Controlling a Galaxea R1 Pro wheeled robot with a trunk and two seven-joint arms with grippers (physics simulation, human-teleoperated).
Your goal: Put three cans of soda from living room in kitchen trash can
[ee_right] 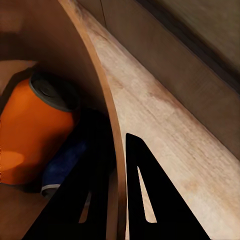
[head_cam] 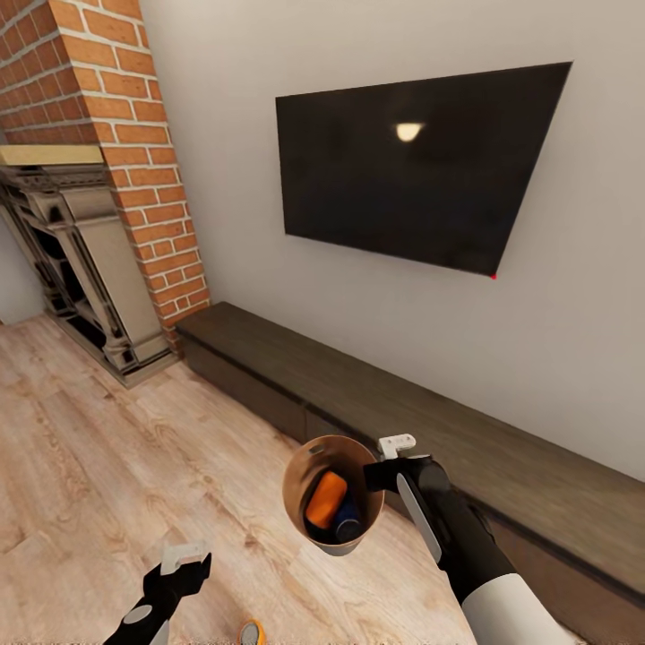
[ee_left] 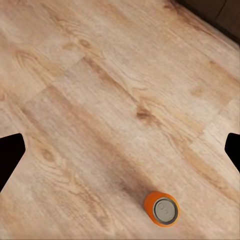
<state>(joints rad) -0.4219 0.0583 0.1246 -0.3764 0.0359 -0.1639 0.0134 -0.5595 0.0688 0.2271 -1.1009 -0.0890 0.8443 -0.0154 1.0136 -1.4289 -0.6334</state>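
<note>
My right gripper (head_cam: 380, 469) is shut on the rim of the tash can (head_cam: 298, 477) and holds it tilted above the floor, in front of the low cabinet. In the right wrist view one finger (ee_right: 150, 200) is outside the bin's wall (ee_right: 107, 110) and the other is inside. An orange can of soda (head_cam: 325, 499) (ee_right: 32, 135) lies in the bin next to a dark blue object (head_cam: 348, 520) (ee_right: 65, 167). Another can of soda (ee_left: 161, 208) (head_cam: 253, 633) stands upright on the wood floor. My left gripper (head_cam: 184, 560) (ee_left: 120, 150) hangs open above the floor near it, with nothing between its fingers.
This is the living room. A long dark-brown cabinet (head_cam: 430, 412) runs along the wall under a black television (head_cam: 412, 170). The red brick fireplace (head_cam: 107, 161) stands at the left. Light wood floor (head_cam: 107, 466) spreads out left of the arms.
</note>
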